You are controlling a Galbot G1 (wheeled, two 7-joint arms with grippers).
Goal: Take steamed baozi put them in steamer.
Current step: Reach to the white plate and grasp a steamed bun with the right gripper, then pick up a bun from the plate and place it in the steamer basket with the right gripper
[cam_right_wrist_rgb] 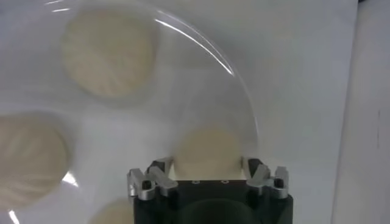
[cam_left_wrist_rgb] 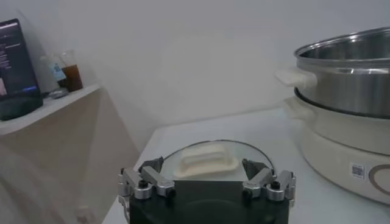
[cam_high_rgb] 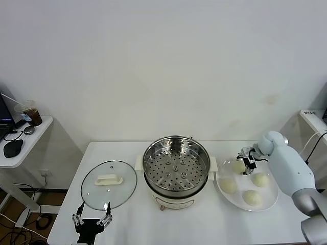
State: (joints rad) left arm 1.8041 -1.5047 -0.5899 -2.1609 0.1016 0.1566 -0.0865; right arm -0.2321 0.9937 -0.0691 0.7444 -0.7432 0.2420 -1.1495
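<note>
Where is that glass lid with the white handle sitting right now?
In the head view, the glass lid lies flat on the table's left side, just left of the steamer, with the left gripper right in front of it.

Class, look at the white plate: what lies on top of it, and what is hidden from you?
The plate carries four baozi. The right gripper sits over the rear one, partly covering it. The plate surface beneath the buns is hidden.

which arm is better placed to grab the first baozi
Right. The right claw is already down over the plate, straddling the back baozi, and the steamer sits just beside the plate. The left claw is parked near the table's front edge by the lid, far from the buns.
</note>
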